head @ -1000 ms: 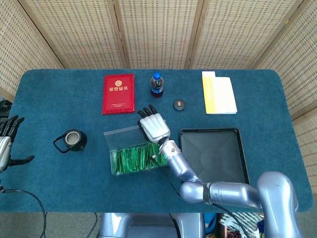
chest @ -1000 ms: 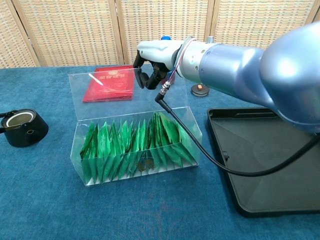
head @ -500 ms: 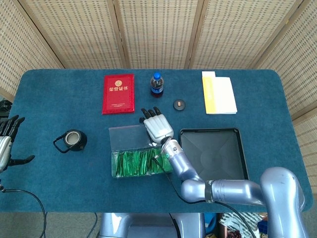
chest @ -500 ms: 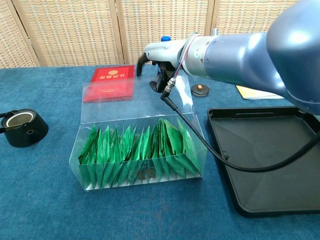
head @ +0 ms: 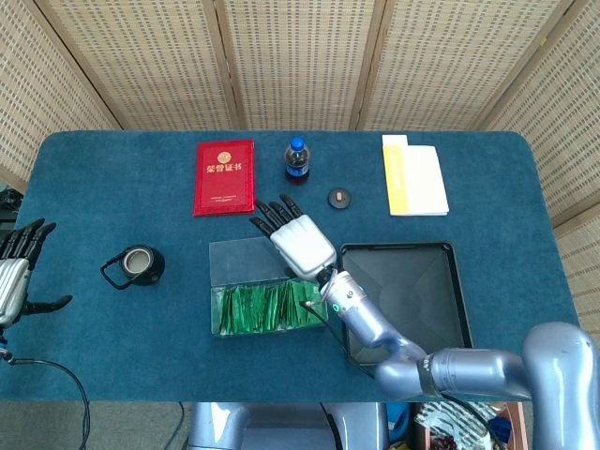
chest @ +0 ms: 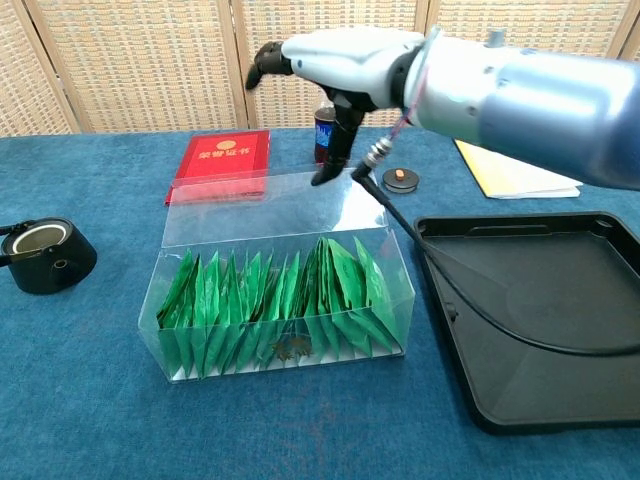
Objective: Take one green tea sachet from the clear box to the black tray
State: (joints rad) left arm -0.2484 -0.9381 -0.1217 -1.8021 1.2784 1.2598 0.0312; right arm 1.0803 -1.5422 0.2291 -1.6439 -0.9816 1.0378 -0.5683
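The clear box stands in the middle of the table with its lid swung open and leaning back. A row of green tea sachets stands upright inside, also seen from above as sachets in the box. My right hand hovers above the lid's far edge, fingers spread, holding nothing; from the head view this hand is over the box's back right corner. The black tray lies to the right of the box, bare tray. My left hand stays at the table's left edge, fingers apart.
A red booklet and a cola bottle lie behind the box. A small round black object and yellow papers are at the back right. A black cup sits to the left.
My right hand has let go of the lid and risen above the box, spreading its fingers. The lid, already open a second ago, still leans back. The left hand barely moved.
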